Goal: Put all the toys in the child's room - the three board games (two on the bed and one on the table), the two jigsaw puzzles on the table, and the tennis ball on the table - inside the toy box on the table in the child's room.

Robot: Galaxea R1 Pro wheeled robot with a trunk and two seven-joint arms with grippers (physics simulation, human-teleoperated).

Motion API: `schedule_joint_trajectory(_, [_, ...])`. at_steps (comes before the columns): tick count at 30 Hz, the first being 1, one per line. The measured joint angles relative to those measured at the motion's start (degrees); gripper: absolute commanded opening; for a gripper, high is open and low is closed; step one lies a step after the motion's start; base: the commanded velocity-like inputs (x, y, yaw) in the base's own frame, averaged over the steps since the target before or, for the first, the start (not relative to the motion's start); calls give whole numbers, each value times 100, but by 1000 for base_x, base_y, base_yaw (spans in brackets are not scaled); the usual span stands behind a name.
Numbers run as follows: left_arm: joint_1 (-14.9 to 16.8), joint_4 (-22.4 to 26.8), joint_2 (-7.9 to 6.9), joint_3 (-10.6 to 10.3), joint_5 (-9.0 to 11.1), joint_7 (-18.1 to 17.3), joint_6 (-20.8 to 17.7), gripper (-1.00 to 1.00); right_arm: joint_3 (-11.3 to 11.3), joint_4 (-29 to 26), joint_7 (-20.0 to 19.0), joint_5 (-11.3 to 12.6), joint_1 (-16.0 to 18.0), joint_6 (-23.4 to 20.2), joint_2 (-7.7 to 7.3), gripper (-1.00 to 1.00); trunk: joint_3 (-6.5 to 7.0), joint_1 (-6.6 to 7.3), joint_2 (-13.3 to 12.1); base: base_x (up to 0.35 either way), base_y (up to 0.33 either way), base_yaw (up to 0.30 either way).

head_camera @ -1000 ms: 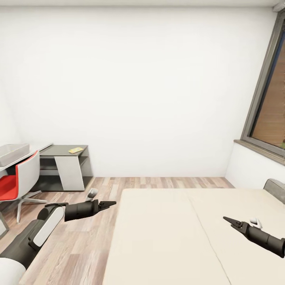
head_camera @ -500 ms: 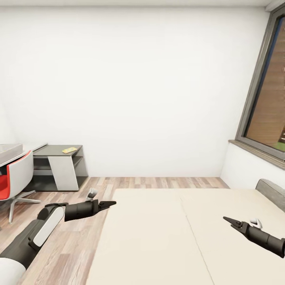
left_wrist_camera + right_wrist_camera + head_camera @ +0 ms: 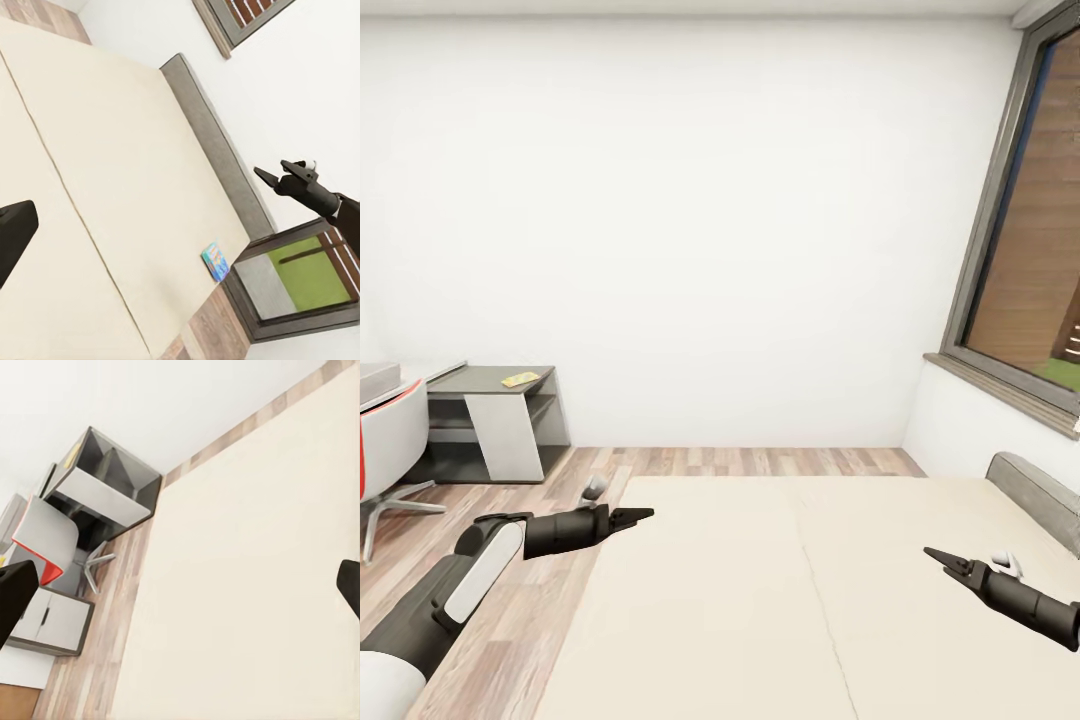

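Observation:
The bed (image 3: 760, 590), a plain beige two-part mattress with a grey headboard (image 3: 1040, 490), lies in front of me. In the left wrist view a small blue board game (image 3: 215, 262) rests on the bed (image 3: 112, 187) near the headboard's end. At the far left stands the table (image 3: 490, 385), with a thin yellowish slab (image 3: 520, 379) on it that looks like a jigsaw puzzle. A sliver of the toy box (image 3: 375, 375) shows at the picture's edge. My left gripper (image 3: 640, 516) hovers open over the bed's near-left edge. My right gripper (image 3: 935, 556) hovers open above the mattress, holding nothing.
A red chair with a white shell (image 3: 385, 435) stands by the table on the wood floor (image 3: 560, 480). A large window (image 3: 1030, 280) with a sill is on the right wall. A white wall runs behind the bed.
The whole head view has swung to the right: table and chair slid toward the left edge and more headboard and window show. Both arms keep the same pose.

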State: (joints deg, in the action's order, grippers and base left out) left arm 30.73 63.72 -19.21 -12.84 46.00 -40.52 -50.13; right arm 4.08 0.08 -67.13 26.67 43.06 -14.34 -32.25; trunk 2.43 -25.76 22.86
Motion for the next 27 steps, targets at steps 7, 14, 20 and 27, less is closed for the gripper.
schedule_joint_trajectory(7, [0, 0, -1, 0, 0, -4, 1, 100, 0, 0, 1, 0, 0, 2, 0, 100, 0, 0, 0, 0, -294, 0])
schedule_joint_trajectory(14, [0, 0, -7, 0, 0, -6, 0, 100, 0, 0, 2, 0, 0, 8, 0, 100, 0, 0, 0, 0, -294, 0])
schedule_joint_trajectory(20, [0, 0, -8, 0, 0, -7, -1, 100, 0, 0, 2, 0, 0, 9, 0, 100, 0, 0, 0, 0, -294, 0])
schedule_joint_trajectory(27, [0, 0, -8, 0, 0, -8, -1, 100, 0, 0, 5, -2, 0, -12, 0, 100, 0, 0, 0, 0, -294, 0])
